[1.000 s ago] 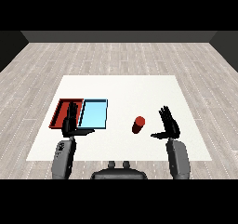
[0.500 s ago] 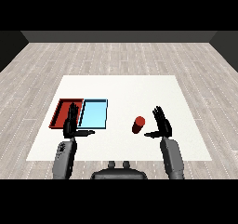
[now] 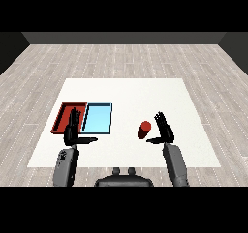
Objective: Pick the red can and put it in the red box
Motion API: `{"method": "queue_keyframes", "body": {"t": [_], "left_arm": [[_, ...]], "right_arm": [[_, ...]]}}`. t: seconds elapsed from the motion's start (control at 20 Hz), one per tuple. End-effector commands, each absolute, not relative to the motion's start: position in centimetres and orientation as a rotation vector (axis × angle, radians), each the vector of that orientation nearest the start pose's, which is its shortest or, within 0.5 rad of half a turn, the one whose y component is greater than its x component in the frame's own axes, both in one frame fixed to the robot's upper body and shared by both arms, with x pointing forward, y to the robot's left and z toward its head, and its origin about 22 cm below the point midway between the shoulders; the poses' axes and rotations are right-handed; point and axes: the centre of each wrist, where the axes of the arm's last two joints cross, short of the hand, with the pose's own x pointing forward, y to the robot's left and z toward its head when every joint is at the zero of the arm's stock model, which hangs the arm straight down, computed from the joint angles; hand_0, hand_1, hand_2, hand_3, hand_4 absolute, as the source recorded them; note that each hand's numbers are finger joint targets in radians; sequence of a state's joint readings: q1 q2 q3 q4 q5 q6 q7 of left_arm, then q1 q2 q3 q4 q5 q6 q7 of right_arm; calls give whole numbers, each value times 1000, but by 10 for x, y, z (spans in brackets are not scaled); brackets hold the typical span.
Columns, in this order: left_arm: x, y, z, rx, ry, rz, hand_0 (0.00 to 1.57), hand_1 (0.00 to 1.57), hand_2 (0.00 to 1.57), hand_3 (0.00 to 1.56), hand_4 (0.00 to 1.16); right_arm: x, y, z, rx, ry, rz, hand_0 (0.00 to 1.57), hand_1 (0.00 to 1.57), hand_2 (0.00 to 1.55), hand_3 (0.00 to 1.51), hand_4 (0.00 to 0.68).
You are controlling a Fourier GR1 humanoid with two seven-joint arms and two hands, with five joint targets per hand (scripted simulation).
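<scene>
The red can (image 3: 144,129) stands on the white table (image 3: 126,96), right of centre. My right hand (image 3: 165,130) is just to the can's right, open, fingers straight up and thumb pointing toward the can, a small gap between them. The red tray (image 3: 63,115) lies at the table's left with the light blue tray (image 3: 98,118) beside it on the right. My left hand (image 3: 73,131) hovers open over the red tray's near edge, thumb stretched right, holding nothing.
Grey wooden floor surrounds the table on all sides. Both grey forearms come in from the lower corners, the left (image 3: 66,164) and the right (image 3: 175,163).
My right hand has moved left toward the red can and now stands close beside it. The left hand and the can have stayed in place.
</scene>
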State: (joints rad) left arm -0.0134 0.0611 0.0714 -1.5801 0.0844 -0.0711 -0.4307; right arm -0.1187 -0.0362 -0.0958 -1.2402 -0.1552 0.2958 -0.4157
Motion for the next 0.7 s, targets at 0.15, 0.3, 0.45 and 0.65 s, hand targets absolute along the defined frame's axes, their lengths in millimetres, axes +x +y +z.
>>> {"method": "queue_keyframes", "body": {"t": [0.15,0.3,0.45,0.65], "left_arm": [[246,256,26,-11,-2030,3,0,0,0,0,0],[238,261,17,-7,-2008,20,0,0,0,0,0],[253,268,10,-23,-2028,33,0,0,0,0,0],[257,254,3,-32,-2033,30,0,0,0,0,0]], "right_arm": [[252,-242,-67,319,-1754,-20,0,0,0,0,0],[261,-234,-74,315,-1760,-41,0,0,0,0,0],[270,-224,-62,323,-1735,-53,0,0,0,0,0],[269,-196,-69,322,-1723,-46,0,0,0,0,0]]}}
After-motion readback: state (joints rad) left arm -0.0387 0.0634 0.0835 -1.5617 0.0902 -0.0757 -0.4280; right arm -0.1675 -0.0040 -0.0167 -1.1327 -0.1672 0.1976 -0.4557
